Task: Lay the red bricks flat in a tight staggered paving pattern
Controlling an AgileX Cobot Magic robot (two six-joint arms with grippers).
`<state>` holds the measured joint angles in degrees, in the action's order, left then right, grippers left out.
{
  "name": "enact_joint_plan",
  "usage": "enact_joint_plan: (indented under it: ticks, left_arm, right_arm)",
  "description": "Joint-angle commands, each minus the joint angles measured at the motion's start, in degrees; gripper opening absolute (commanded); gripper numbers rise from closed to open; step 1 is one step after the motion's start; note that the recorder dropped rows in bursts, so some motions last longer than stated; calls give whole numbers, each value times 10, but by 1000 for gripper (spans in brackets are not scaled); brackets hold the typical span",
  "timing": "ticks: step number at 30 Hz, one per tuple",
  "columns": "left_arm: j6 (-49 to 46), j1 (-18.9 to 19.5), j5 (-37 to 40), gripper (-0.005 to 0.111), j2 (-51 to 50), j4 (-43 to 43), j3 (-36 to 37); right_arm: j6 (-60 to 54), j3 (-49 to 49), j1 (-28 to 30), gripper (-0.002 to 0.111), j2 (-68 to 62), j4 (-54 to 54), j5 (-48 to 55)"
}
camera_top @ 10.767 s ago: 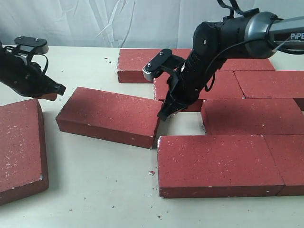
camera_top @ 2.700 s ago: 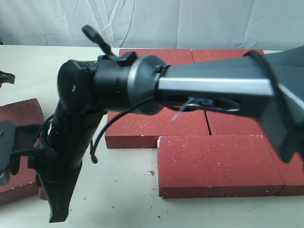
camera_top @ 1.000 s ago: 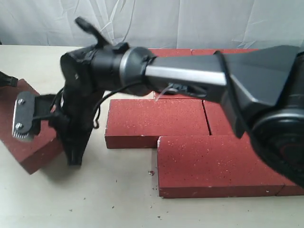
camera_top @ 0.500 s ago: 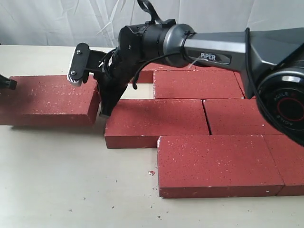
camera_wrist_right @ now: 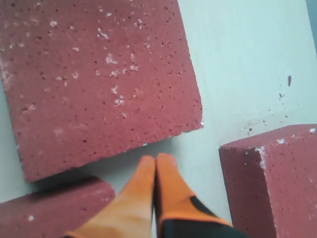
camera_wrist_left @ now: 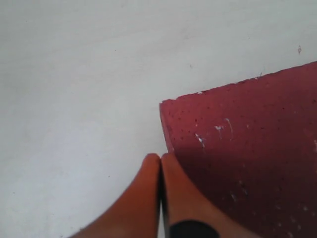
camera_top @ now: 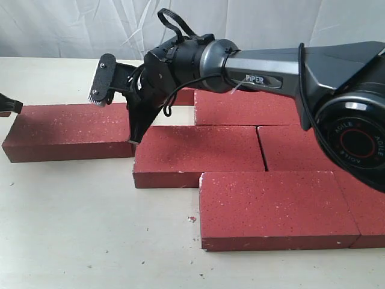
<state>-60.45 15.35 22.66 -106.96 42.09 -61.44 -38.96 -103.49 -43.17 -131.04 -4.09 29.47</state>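
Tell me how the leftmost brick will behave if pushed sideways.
The leftmost brick looks dense and rigid and lies flat, so it should slide rather than tip. Its rough surface probably drags on the table.

Open table (camera_top: 90, 241) beside red bricks (camera_top: 277, 208)

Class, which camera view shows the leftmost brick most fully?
The exterior view: the leftmost brick lies flat there, its whole top and front side visible. The left wrist view shows only one corner. The right wrist view shows brick faces close up; which is this one is unclear.
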Motion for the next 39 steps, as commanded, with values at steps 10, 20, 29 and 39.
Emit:
enact_joint_plan:
  ticks: [10,20,29,39]
  left_arm:
    - [13,40,204,0,94,19,58]
    - [3,40,17,0,111,86,69]
    - [3,40,-93,0,40,151,81]
    - [0,40,-25,0,-18,166,34]
  right_arm:
    - [151,142,39,-1,212,57,177]
    - [-160,266,37,-1,250,316,94]
    - [-318,154,37,-1,142,478,111]
    - [-162,-161,3,-1,-91,358,271]
